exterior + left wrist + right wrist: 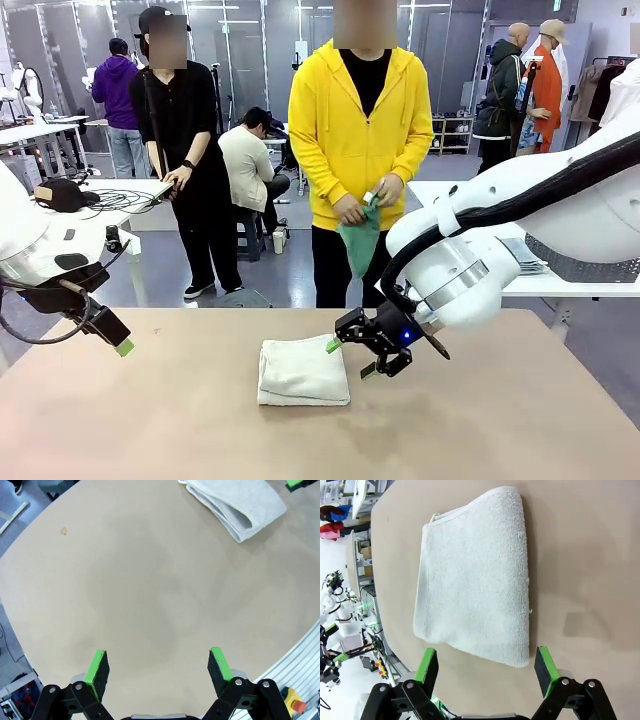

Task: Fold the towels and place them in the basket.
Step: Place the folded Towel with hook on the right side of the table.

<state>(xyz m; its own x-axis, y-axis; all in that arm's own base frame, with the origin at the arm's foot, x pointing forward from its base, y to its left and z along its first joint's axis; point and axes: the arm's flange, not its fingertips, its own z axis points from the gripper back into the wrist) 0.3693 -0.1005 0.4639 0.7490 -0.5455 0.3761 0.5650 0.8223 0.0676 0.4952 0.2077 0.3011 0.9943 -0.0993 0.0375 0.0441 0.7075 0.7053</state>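
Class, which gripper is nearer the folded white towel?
Right. The right gripper hovers just right of the towel; the left gripper hangs far left, at the table edge.

No text, label, brand or number is readable in these pictures.
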